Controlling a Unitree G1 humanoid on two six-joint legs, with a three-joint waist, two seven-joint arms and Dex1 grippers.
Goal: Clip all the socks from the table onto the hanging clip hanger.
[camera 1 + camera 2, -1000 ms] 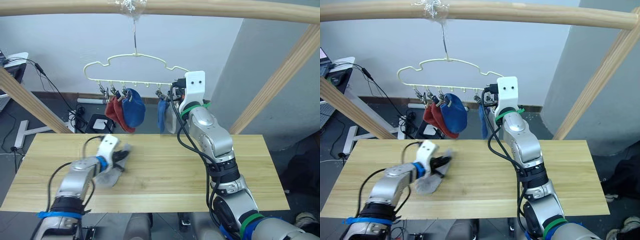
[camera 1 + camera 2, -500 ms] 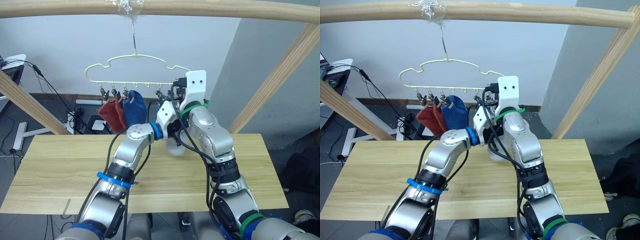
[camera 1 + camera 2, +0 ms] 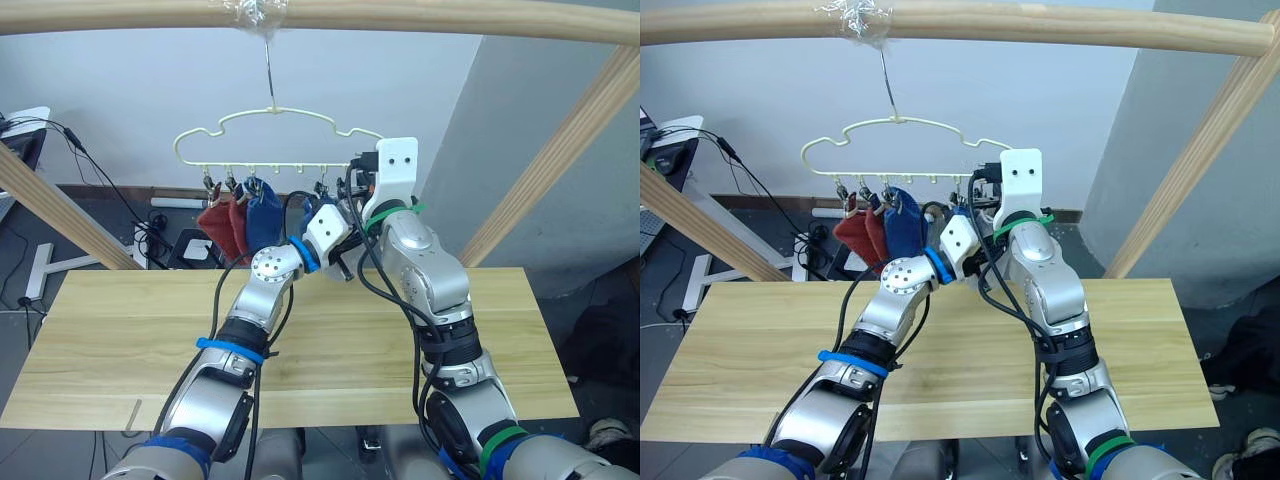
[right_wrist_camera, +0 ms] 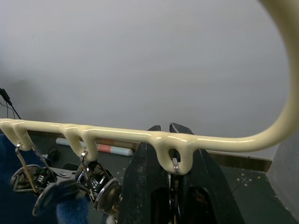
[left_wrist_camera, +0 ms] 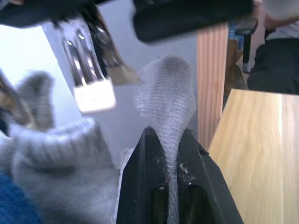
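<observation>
Grey sock (image 5: 167,100) in left tool (image 5: 167,156)

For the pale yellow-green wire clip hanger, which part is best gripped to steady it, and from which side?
Grip the pale yellow-green wire clip hanger on its straight lower bar near the right end, coming from the robot's side. The bar is thin and level, so two fingers close across it easily. The right gripper holds it just there, at a clip loop, while the left gripper brings up the light grey knit sock.
</observation>
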